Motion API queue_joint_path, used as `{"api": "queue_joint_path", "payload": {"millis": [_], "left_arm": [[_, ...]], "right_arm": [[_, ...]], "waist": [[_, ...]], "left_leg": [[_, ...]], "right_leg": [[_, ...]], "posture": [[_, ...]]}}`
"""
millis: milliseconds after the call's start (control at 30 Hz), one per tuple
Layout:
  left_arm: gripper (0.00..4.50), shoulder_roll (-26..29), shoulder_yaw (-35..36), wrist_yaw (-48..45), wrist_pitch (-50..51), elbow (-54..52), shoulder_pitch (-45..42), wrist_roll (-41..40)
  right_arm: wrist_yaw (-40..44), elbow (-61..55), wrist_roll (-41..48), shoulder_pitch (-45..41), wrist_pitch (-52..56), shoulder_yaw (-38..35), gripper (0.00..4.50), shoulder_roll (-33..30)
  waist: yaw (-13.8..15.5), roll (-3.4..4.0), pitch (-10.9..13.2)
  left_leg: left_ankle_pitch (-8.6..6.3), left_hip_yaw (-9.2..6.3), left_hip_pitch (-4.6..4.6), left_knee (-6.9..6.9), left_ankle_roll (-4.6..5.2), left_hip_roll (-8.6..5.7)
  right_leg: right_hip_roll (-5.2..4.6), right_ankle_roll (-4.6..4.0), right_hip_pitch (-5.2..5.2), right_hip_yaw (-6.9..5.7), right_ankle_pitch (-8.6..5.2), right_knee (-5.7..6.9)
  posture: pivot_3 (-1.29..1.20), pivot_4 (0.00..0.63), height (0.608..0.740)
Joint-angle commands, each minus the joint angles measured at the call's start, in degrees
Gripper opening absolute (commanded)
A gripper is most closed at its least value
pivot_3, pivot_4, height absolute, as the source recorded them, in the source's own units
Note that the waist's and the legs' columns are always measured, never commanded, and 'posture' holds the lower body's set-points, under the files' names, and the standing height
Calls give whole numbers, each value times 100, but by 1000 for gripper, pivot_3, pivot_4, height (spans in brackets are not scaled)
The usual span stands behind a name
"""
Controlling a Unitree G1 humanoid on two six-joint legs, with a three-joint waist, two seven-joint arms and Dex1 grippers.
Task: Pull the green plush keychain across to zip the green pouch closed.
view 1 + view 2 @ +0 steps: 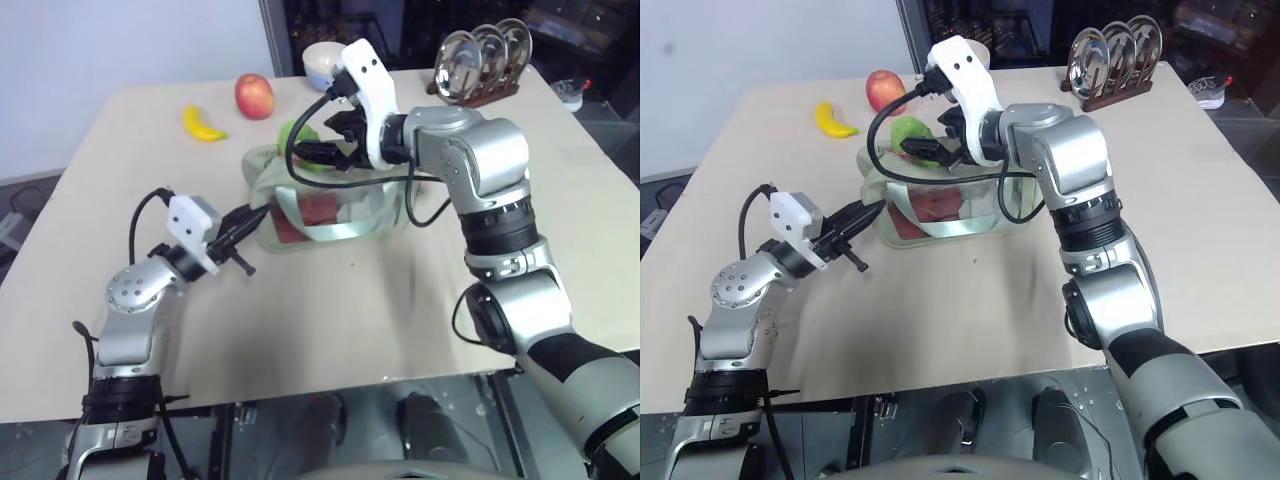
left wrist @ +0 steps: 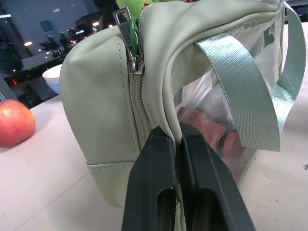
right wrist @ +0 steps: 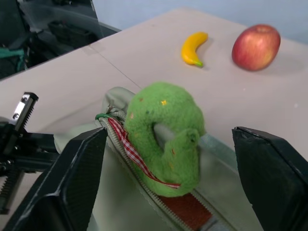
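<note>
Large beige flat surface (image 1: 330,320), carrying everything.
Pale sage-green soft fabric pouch (image 1: 330,205) with clear plastic window and pale green webbing strap, sitting mid-surface, red items visible inside.
Right gripper (image 3: 173,187) hanging over pouch top, jaws wide apart, one either side of plush, not touching it.
Left gripper (image 2: 179,144) at pouch's left end, jaws together, clamped on pouch edge seam just beside zipper.
Rack of round metal plates (image 1: 482,55) at far right of surface, well apart from pouch.
Red apple (image 1: 254,96) beyond pouch, far side.
Small bright lime-green fuzzy donut-shaped plush keychain (image 3: 166,137) resting on pouch top at its left end, on a green ring at zipper pull; red-checked ribbon along it.
Yellow banana (image 1: 203,124) near apple, to its left.
</note>
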Motion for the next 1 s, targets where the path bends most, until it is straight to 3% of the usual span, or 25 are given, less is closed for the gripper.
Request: {"api": "queue_joint_path", "payload": {"millis": [33,233,333,533,1000], "left_arm": [[0,11,51,-1,-145,-90,-41,20],[0,-44,35,73,-204,-23,-108,76],[0,-97,40,119,-223,-41,-77,105],[0,-166,64,223,-217,-62,53,153],[0,-139,135,460,-350,455,452,294]], "right_arm": [[-106,-27,122,-168,-76,27,4291,-5],[-165,103,47,-47,-428,311,4291,46],[-284,203,13,-19,-657,351,3072,114],[-334,153,14,62,-1042,389,146,74],[-823,566,-52,-608,-3028,-161,24,-193]], "waist": [[-2,0,0],[-4,0,0],[-4,0,0],[-5,0,0],[-29,1,-3]], "left_leg": [[0,0,0,0,0,0],[0,1,0,0,0,0],[0,1,0,0,0,0],[0,1,0,1,0,0],[0,3,7,1,0,2]], "right_leg": [[0,0,0,0,0,1],[0,0,-1,1,0,1],[0,0,0,1,0,1],[0,0,0,0,0,1],[4,0,0,2,0,3]], "posture": [[0,150,740],[0,150,740],[0,150,740],[0,150,740],[0,150,740]]}}
